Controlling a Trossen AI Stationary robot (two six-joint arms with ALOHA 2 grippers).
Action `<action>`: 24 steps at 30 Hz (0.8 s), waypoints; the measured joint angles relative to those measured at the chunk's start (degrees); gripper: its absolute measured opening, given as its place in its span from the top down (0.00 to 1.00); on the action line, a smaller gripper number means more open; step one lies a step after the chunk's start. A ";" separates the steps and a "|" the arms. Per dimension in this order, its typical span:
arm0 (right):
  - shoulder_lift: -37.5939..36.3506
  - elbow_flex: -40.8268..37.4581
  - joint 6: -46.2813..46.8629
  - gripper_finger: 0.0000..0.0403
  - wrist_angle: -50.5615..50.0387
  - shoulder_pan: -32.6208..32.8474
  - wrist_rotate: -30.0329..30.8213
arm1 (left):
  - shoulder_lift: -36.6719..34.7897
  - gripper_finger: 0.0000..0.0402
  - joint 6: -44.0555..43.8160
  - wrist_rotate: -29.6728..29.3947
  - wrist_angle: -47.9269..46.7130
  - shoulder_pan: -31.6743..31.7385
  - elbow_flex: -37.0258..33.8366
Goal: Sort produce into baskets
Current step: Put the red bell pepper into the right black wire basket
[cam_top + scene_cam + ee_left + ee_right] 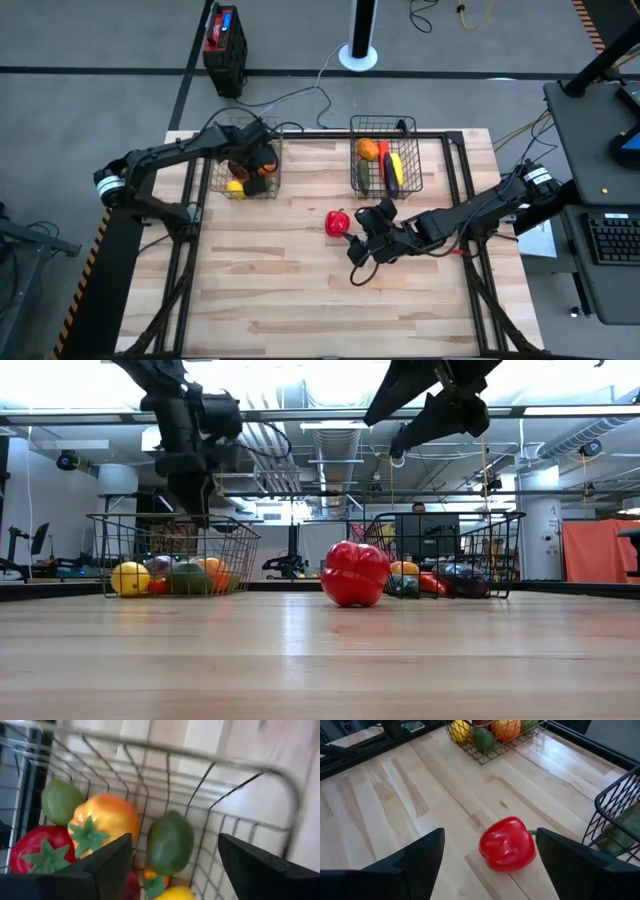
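right tool (487, 862) open | red pepper (507, 844): glossy, lobed, green stem

1. Left gripper (258, 160) hangs over the left basket (218, 182), upper left of centre.
2. Right gripper (358, 246) sits mid-frame beside the red pepper (337, 222).
3. Right basket (412, 160) holds produce, upper centre.

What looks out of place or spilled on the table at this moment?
Only the red bell pepper is outside the baskets, lying alone on the bare table between them. The open right claw hovers beside it. The rest of the produce sits inside the left basket and right basket. Nothing looks spilled or damaged.
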 joint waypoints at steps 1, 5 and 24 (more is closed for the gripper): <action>0.00 -0.05 0.11 0.24 0.04 0.00 0.00 | -0.73 0.32 -1.00 0.00 0.36 -0.83 0.00; 0.00 -0.07 1.04 0.24 0.61 0.00 0.00 | -4.50 0.33 -5.46 0.02 2.58 -5.82 0.00; 5.37 0.61 9.96 0.29 2.47 4.00 -4.77 | -21.03 0.34 -39.49 -24.66 15.52 -48.66 -15.43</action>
